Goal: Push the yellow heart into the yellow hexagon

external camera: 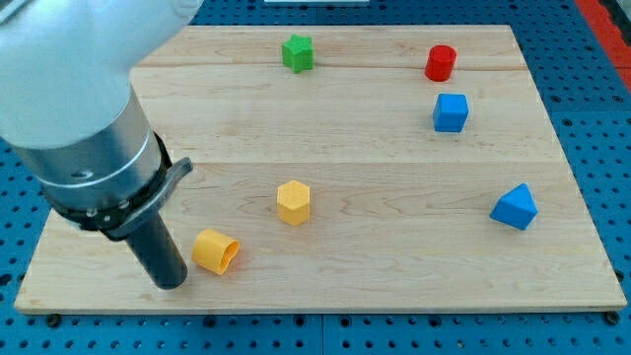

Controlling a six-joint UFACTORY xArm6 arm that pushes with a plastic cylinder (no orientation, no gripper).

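The yellow heart [215,250] lies near the view's bottom left of the wooden board. The yellow hexagon [293,202] stands up and to the right of it, a short gap apart. My tip [171,283] rests on the board just left of the yellow heart and slightly below it, close to it or touching it. The large white and grey arm body fills the view's upper left and hides the board behind it.
A green star [298,52] sits at the view's top centre. A red cylinder [441,62] and a blue cube [451,112] are at the top right. A blue triangular block [516,207] is at the right. The board's edge [315,308] runs along the bottom.
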